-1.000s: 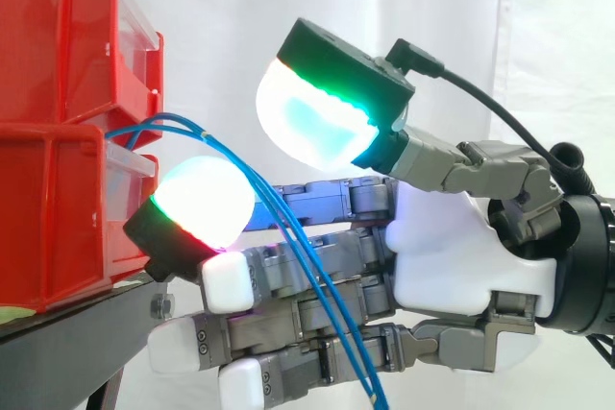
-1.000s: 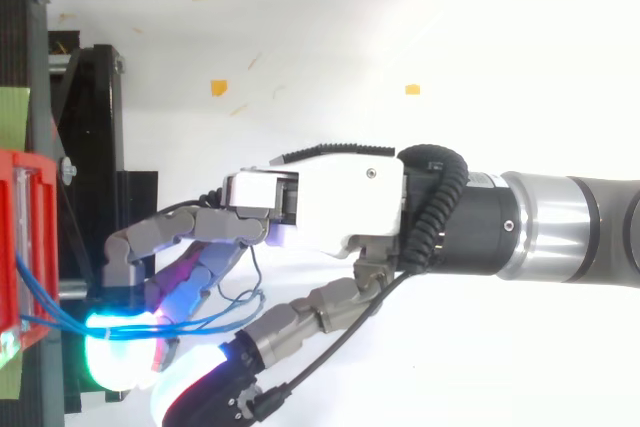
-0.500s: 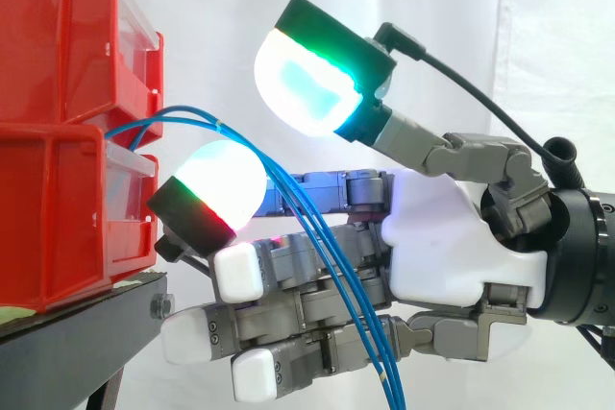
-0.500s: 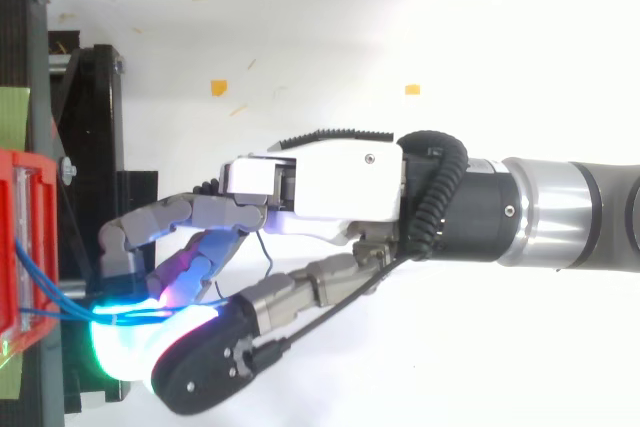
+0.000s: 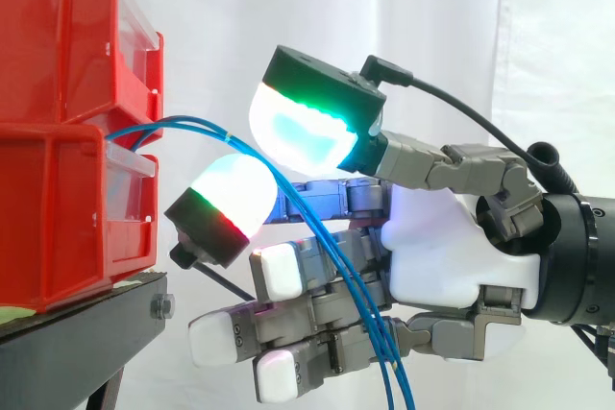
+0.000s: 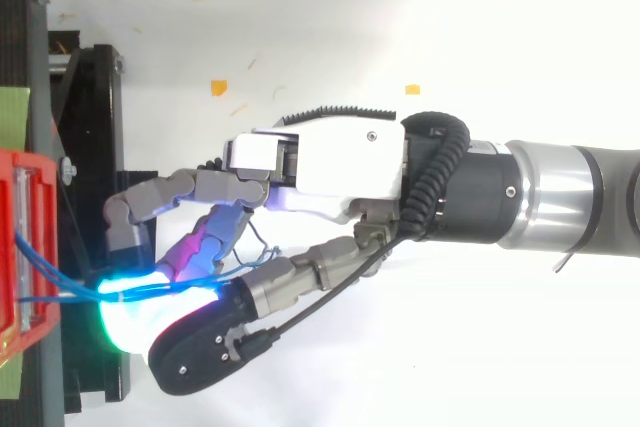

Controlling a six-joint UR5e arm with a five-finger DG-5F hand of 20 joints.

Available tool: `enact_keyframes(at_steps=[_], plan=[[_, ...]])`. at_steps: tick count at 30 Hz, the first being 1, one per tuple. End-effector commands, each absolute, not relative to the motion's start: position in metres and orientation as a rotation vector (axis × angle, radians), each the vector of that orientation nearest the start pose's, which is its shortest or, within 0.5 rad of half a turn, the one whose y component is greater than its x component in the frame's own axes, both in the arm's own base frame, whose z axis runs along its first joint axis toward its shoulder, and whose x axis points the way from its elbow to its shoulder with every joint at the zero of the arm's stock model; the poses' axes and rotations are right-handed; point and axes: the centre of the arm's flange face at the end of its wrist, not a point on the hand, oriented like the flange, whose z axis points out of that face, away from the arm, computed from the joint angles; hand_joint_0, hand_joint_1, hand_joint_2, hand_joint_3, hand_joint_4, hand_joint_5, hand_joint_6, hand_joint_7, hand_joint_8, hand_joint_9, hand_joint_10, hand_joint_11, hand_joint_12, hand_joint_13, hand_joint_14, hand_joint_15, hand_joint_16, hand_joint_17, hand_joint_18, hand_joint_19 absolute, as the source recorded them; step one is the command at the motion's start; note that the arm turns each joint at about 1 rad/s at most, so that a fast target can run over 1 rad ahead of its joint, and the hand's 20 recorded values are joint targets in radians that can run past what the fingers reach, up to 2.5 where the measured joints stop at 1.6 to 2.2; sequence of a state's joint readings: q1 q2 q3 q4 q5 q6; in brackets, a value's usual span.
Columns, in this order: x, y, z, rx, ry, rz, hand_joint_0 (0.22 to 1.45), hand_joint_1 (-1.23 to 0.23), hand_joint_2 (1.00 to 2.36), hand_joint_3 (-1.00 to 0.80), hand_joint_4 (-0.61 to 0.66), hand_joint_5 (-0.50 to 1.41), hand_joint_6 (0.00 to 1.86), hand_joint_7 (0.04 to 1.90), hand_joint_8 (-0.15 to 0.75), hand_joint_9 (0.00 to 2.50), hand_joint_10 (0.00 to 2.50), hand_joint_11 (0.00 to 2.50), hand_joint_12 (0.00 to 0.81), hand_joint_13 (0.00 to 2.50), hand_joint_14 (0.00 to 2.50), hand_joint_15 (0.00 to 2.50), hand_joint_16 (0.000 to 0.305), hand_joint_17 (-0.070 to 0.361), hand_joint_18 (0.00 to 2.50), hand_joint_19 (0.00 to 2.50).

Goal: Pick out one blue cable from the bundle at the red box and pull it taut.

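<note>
Looking from the side, the blue cables point(image 5: 192, 123) come out of the lower red box point(image 5: 58, 218), which sits at the right edge of the black stand point(image 5: 77, 333). They hump up, then run down and to the right, across the hand point(image 5: 442, 256), and off the bottom. Their long line goes from upper left to lower right. The thumb pad point(image 5: 298, 127) and a finger pad point(image 5: 231, 194) are still apart, with no cable pinched between them. I think more than one cable is caught, so the hand should let the others slip out and hold just one. Then it should pull slowly to the right, straight away from the box, until the hump goes flat.

Looking from the top, the cables point(image 6: 60, 298) run almost straight across, from the box point(image 6: 25, 162) on the left to the glowing pads of the hand point(image 6: 330, 172). They cross past the stand point(image 6: 100, 147). The pinch must be tight, or the cable may slide out.
</note>
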State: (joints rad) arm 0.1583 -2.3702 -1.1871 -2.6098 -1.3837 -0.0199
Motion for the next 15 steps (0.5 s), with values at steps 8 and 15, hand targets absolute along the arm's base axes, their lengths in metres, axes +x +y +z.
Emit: enact_keyframes(at_steps=[8,15], plan=[[0.7870,-0.0320,0.2141,1.137,1.100,1.233,0.54,-0.38,1.00,-0.49,0.05,-0.03,0.54,1.32,0.282,1.10,0.02,0.46,0.322,0.78,0.01,0.28,0.047,0.107,0.71,0.52],[0.7865,-0.0368,0.2138,1.140,1.099,1.225,0.59,-0.47,1.01,-0.33,0.06,-0.01,0.52,1.40,0.283,1.14,0.02,0.47,0.321,0.78,0.01,0.29,0.047,0.105,0.70,0.53]])
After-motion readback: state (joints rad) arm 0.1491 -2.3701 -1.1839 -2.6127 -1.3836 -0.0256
